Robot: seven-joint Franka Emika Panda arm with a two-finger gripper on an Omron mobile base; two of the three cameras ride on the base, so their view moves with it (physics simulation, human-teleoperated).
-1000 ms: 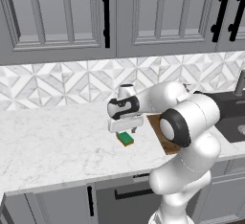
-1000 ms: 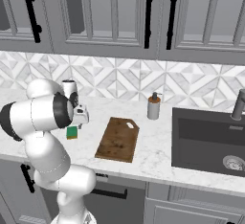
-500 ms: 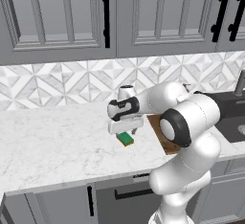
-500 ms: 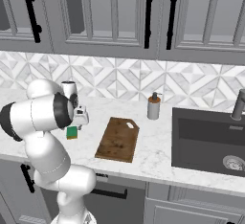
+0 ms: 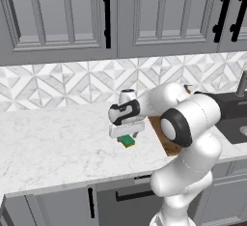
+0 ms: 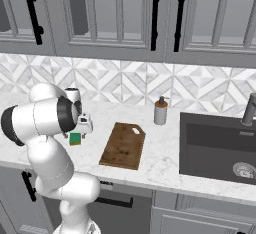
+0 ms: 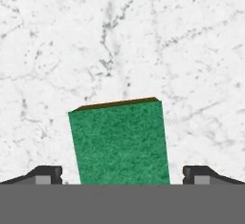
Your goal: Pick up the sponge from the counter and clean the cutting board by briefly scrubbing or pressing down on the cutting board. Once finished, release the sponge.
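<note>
The sponge (image 7: 119, 141), green on top, lies flat on the white marble counter (image 7: 143, 36). My gripper (image 7: 122, 175) hangs straight above it, open, with one dark fingertip (image 7: 48, 174) on each side and nothing held. From the left base view the gripper (image 5: 126, 133) hovers just over the sponge (image 5: 127, 141). The dark brown cutting board (image 6: 123, 145) lies to the right of the sponge (image 6: 75, 138), a short gap away. In the left base view the arm covers part of the cutting board (image 5: 161, 135).
A soap dispenser (image 6: 160, 111) stands behind the board near the wall. A dark sink (image 6: 220, 145) with a faucet (image 6: 248, 109) sits at the right. Wall cabinets hang above, and the counter's front edge runs close below the sponge.
The hand has sunk slightly toward the sponge. The jaws stay wide apart, and the sponge and board have not moved.
</note>
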